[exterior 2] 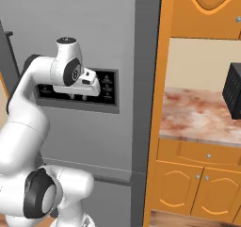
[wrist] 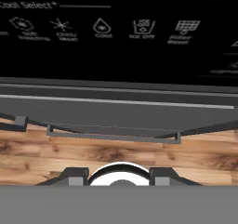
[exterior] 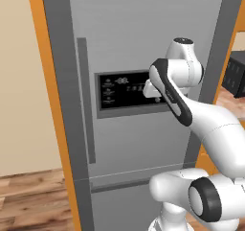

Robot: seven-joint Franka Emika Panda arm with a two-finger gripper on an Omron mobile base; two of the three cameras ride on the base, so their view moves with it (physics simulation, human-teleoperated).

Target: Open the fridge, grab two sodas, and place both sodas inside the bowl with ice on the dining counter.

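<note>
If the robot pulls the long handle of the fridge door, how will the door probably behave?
The fridge door is tall steel, so it probably feels heavy and stiff. It is shut flush, so a seal may resist at first. The handle is slim and smooth, so the tool may slip along it.

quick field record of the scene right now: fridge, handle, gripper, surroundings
fridge: grey steel, door closed
display panel: black, mid-door, icons lit
handle: long vertical bar, left of the panel, untouched
gripper: open, empty, close in front of the panel
right of fridge: marbled counter over orange cabinets, black appliance on it
floor: wood
</note>
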